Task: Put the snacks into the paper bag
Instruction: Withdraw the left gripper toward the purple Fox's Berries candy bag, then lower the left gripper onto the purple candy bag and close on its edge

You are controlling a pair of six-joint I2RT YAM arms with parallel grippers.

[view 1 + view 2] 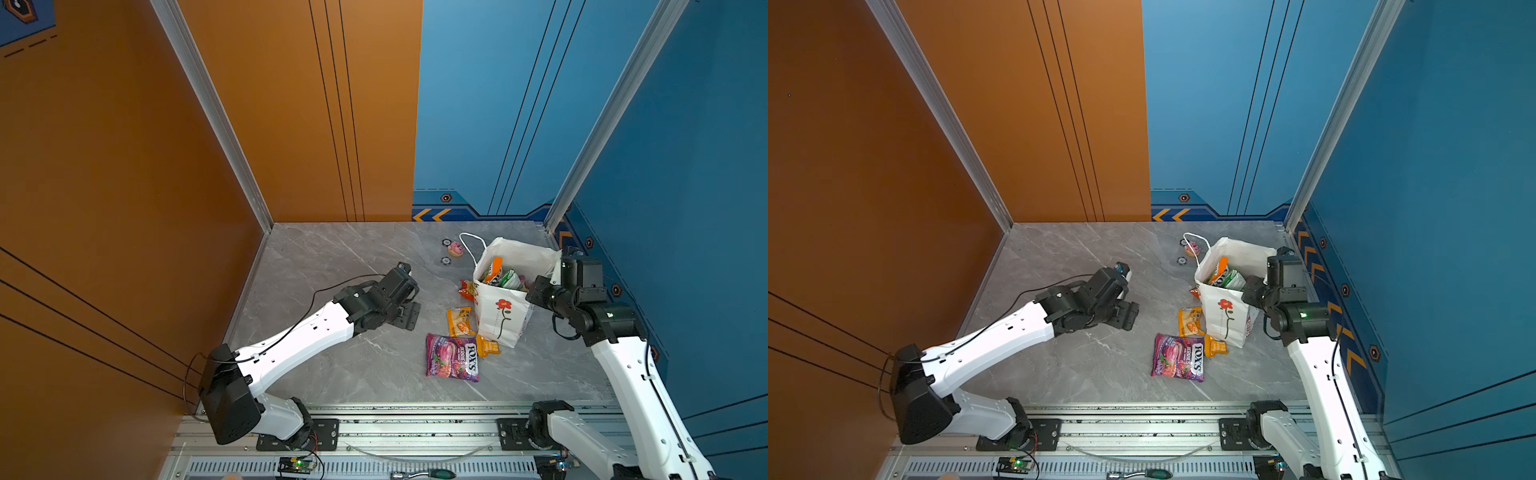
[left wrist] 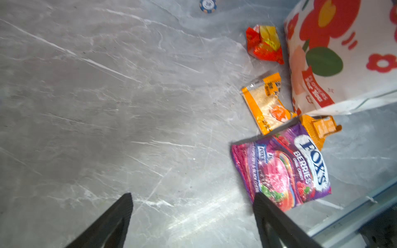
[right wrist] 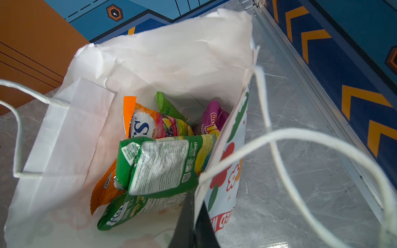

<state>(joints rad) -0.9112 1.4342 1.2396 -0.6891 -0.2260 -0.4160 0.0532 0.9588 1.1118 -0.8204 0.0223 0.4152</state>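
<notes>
Black fingers (image 2: 120,212) of your left hand (image 2: 193,195) stand wide apart and empty above the worktop (image 2: 107,107). Just past one fingertip lies the purple FOX'S packet (image 2: 283,169), likely your next pick. Shift the hand until both fingers straddle it, then pinch a crinkled edge. Farther out, an orange packet (image 2: 266,103) and a red packet (image 2: 264,45) lie beside the paper bag (image 2: 343,64), whose rim your right hand (image 3: 194,199) clamps. A small orange packet (image 2: 320,128) is partly covered; the bag's bottom is hidden.
</notes>
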